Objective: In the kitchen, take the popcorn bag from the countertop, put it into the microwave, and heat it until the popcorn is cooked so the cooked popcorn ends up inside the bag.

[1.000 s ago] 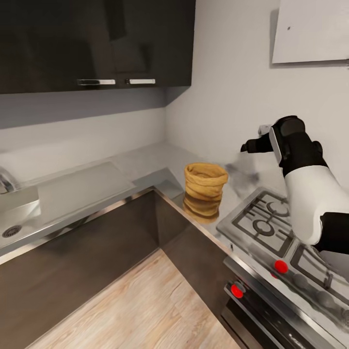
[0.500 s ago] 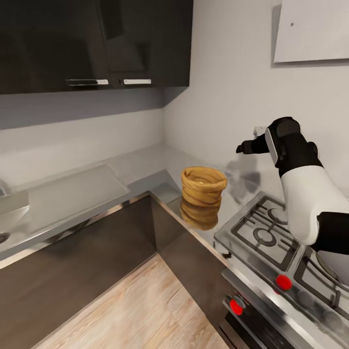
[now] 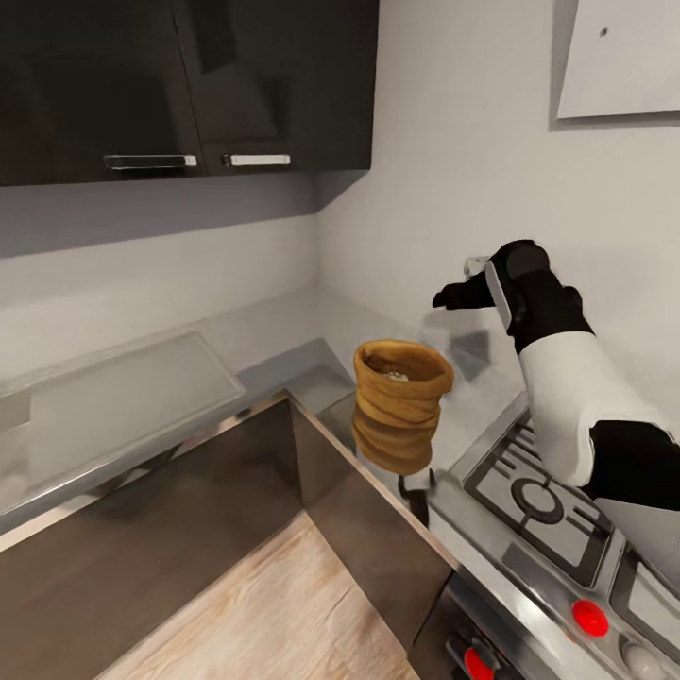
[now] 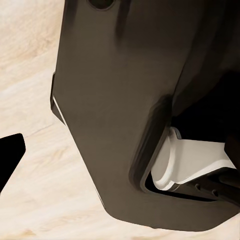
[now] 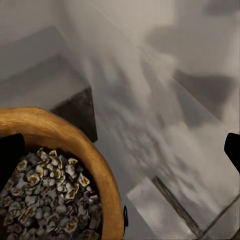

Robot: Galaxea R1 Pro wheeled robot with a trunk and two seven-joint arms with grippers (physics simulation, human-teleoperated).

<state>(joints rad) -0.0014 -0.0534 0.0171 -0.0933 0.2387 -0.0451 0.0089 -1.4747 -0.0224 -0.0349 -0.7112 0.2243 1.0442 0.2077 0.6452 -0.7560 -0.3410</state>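
The popcorn bag [image 3: 400,397] stood on the bench [image 3: 283,331] — popcorn [image 5: 47,197] inside. The right claw [image 3: 451,297] hovered beyond it, spread wide and empty. Left claw's state — cannot tell.

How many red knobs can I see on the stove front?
2: one red knob sits under the right burner, another lower at the picture's bottom edge, partly cut off. More may lie outside the picture.

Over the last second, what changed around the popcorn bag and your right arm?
The head camera swung, so the whole scene shifted: the sink slid out at left and the stove sits lower right. The right gripper moved toward the popcorn bag, now hanging above and just past its rim. Nothing was gripped or let go. The bag still stands upright on the countertop by the stove, kernels inside.
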